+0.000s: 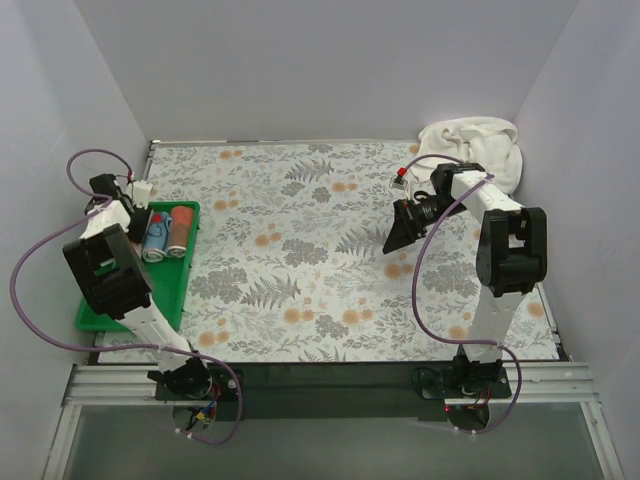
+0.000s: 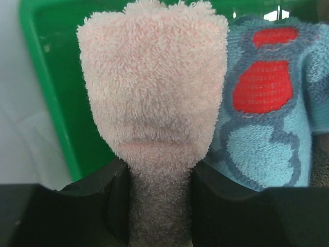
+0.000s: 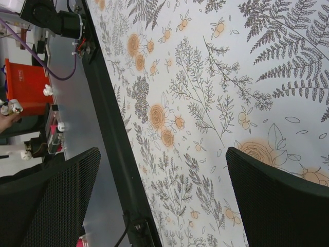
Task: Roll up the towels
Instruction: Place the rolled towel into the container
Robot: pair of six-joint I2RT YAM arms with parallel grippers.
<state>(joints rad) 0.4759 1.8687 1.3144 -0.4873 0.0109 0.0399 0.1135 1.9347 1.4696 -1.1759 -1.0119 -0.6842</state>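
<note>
Gripping the rolled salmon-pink towel (image 2: 154, 82) with the left tool (image 2: 159, 200) inside the green tray (image 2: 49, 82), left on the desk (image 1: 300, 260).
Holding the right tool (image 3: 163, 177) wide open, empty, above the desk's middle right, with the cream-white towel (image 1: 480, 145) heaped far right.

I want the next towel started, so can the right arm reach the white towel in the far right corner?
Probably yes. The right gripper has open, empty jaws, and the white towel lies uncovered just beyond that arm's wrist. The jaws face away from it, though, so it must turn first.
</note>
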